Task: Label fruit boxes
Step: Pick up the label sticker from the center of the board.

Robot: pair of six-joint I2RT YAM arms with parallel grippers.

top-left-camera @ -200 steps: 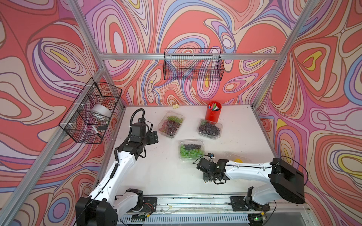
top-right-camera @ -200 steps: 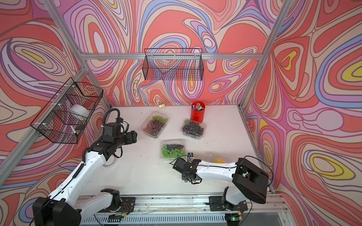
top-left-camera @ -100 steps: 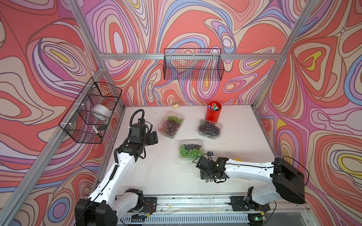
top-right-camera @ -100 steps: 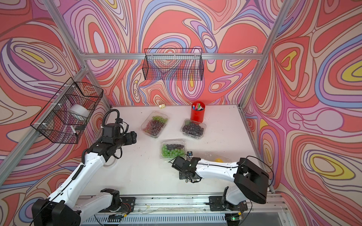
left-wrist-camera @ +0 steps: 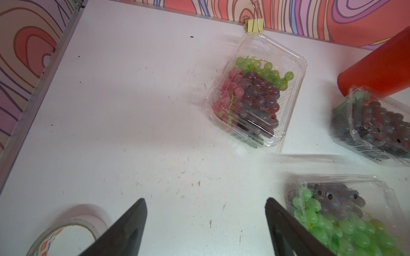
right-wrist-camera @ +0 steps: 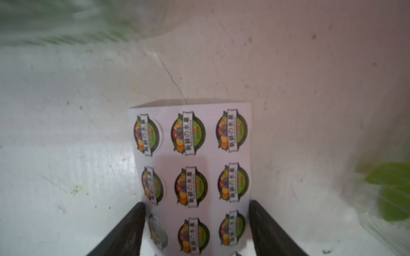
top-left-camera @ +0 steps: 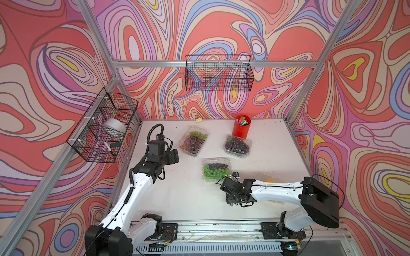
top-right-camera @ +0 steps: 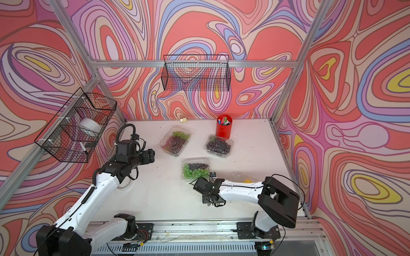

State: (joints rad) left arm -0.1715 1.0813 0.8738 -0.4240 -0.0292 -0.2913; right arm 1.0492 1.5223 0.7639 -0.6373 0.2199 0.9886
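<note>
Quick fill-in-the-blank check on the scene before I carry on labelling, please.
The cup beside the dark-grape box is ___.
The left end effector is ___, with nothing between its fingers.
A sheet of round ___ shows between the fingers of the right end effector.
Near the left end effector lies a roll of ___.
Missing words: red; open; stickers; tape.

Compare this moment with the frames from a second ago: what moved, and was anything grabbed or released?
The right gripper edged slightly toward the robot's left, low over the sticker sheet, which lies between its jaws. Whether it grips the sheet is unclear. Nothing was visibly released. The left gripper, open, the grape boxes and the red pen cup stayed put.
</note>
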